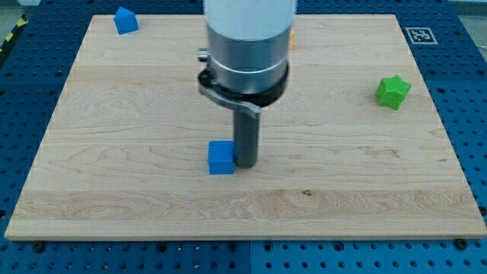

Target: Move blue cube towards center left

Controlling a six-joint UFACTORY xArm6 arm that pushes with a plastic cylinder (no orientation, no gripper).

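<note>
1. Below the board's centre sits the blue cube [221, 157], touched on its right side by my tip [246, 164]; no pincer exists, only the rod.
2. Wooden board [114, 190] carries it.
3. Top left: another blue block [125, 20].
4. Right: green star-shaped block [393, 91].
5. Orange block [291, 38], mostly hidden behind the arm.

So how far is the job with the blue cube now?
Done: my tip has reached the blue cube and sits against its right side in the view. In hand: the push toward the view's left. Left: nearly all the travel, since the cube is near the middle of the board, low down.
</note>
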